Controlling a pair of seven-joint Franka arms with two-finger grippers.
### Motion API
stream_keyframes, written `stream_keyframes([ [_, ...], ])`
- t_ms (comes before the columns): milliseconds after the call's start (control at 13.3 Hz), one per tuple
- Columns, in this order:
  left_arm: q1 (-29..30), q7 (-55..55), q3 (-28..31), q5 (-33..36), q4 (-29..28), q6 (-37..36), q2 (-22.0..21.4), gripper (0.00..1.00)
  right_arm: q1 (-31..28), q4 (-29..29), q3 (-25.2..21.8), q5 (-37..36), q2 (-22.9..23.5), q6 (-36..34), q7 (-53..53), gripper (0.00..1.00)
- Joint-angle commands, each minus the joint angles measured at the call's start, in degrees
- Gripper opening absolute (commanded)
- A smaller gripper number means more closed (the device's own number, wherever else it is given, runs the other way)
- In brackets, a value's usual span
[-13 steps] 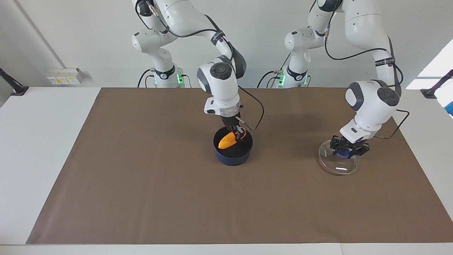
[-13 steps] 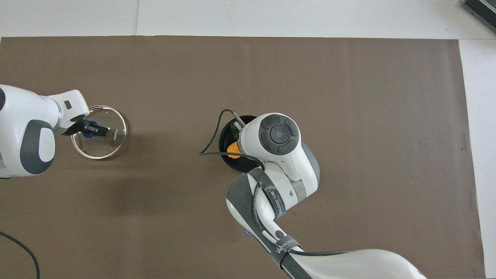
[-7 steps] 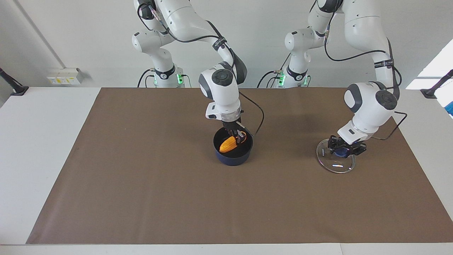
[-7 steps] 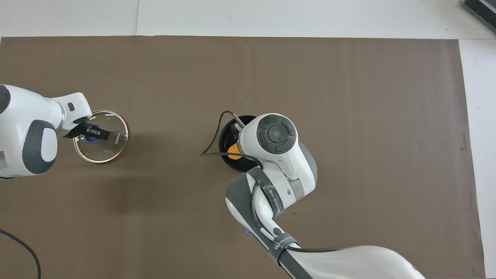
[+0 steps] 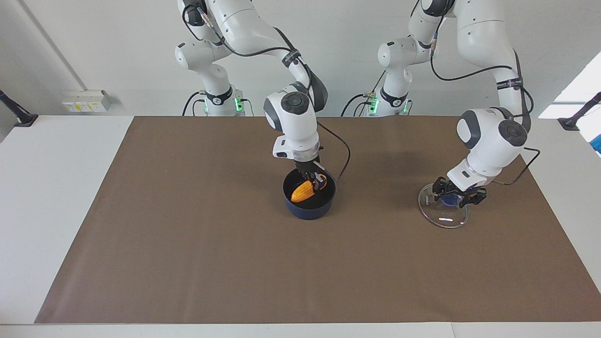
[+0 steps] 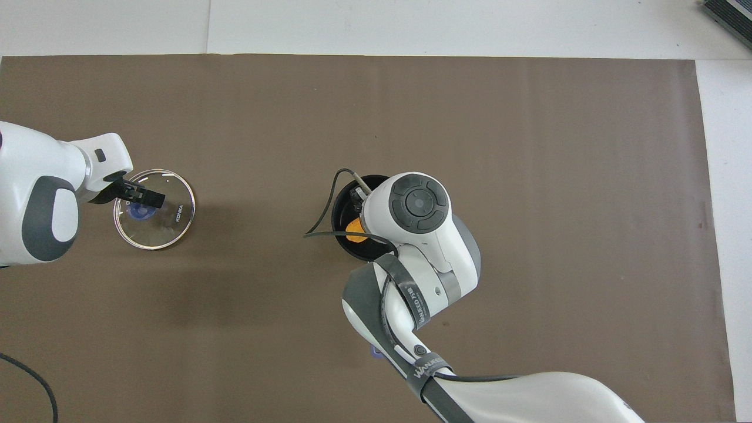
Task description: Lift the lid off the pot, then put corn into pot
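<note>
Corn (image 5: 303, 191) now low inside pot (image 5: 309, 206) mid-mat, right gripper (image 5: 313, 180) still clamped on it; release next. Lid (image 5: 443, 212) down on mat toward left arm's end; left gripper (image 5: 458, 197) at knob, grip unclear.

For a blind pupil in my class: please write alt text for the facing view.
The right gripper reaches into a dark blue pot mid-table, at the corn cob lying inside. Toward the left arm's end, the left gripper is at the blue knob of the glass lid, which lies on the brown mat.
</note>
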Motion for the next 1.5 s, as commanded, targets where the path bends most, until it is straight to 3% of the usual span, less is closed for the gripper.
stream_keyframes([
  [0,-0.70,0.62,0.20,0.02,0.00,-2.71,-5.05,1.00,0.06,-0.33,-0.06,0.38,0.23,1.30,-0.83,0.30],
  [75,-0.87,0.53,0.20,0.02,0.09,-4.02,-6.80,1.00,0.06,-0.33,-0.06,0.38,0.23,1.30,-1.27,0.50],
  [150,-1.48,0.44,0.20,0.02,0.27,-5.43,-8.82,1.00,0.06,-0.33,-0.06,0.20,0.23,1.39,-1.45,0.99],
  [376,-1.92,-3.14,-0.32,0.11,3.85,-13.93,-13.23,1.00,-0.03,-0.06,-0.06,0.02,0.23,1.39,-1.62,1.00],
  [601,-3.85,-7.90,-0.41,0.81,13.59,-25.44,-13.59,1.00,-0.47,0.55,-0.23,-0.06,-0.65,1.22,-2.58,1.00],
  [826,-3.95,-8.26,-0.41,0.72,19.68,-32.84,-13.67,1.00,-2.39,0.46,-1.02,-0.06,-6.52,-1.93,-6.88,1.00],
  [1052,-3.86,-8.17,-0.41,0.37,25.91,-39.26,-13.59,1.00,-7.13,0.46,-1.02,-0.06,-11.80,-8.95,-16.96,1.00],
  [1427,-4.04,-8.17,-0.06,0.02,27.16,-44.37,-13.76,1.00,-18.03,0.46,-1.02,-0.33,-19.10,-20.91,-39.37,1.00],
])
